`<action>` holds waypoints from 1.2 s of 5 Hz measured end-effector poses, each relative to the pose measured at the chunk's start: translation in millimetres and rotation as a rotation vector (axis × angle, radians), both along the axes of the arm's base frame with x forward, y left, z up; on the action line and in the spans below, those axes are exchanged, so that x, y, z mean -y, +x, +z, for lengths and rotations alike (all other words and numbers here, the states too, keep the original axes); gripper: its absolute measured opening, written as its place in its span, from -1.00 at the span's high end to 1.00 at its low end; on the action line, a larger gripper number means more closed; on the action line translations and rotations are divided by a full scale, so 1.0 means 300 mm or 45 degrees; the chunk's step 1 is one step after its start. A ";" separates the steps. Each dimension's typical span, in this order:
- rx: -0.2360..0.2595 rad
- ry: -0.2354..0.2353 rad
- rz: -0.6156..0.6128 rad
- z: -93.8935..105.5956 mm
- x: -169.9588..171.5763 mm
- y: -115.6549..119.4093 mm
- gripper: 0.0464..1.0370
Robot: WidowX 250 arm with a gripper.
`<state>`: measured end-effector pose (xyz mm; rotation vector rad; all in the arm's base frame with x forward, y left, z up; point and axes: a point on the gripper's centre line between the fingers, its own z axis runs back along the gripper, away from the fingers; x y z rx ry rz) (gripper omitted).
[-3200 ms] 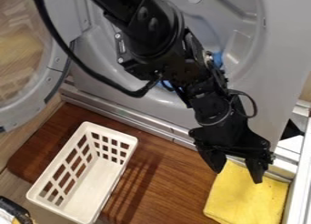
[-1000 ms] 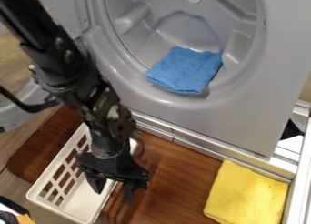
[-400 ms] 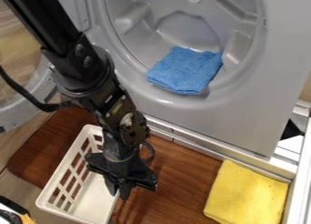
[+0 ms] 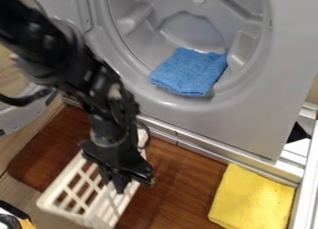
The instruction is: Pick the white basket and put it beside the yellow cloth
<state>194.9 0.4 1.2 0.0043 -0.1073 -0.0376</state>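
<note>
— Where's the white basket (image 4: 65,215)?
— At left, tilted.
— And the gripper (image 4: 116,188)?
— Pinching the basket's right side.
— Further right?
— A blue cloth (image 4: 189,72) in the grey drum (image 4: 189,30), then the yellow cloth (image 4: 251,198), well apart from the basket.

Parts lost behind the arm and beyond the edges
The blurred arm (image 4: 93,86) and gripper (image 4: 114,186) hide the far part of the white basket (image 4: 107,205); the near edge crops the yellow cloth (image 4: 251,198), the far edge the grey drum (image 4: 192,32).
</note>
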 end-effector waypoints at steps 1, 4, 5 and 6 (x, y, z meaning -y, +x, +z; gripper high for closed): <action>0.064 0.053 -0.202 0.058 -0.011 -0.007 0.91; 0.237 0.186 -0.697 0.069 0.080 0.011 0.91; 0.330 0.185 -0.850 0.059 0.138 0.025 0.91; 0.291 0.176 -0.976 0.022 0.183 0.031 0.91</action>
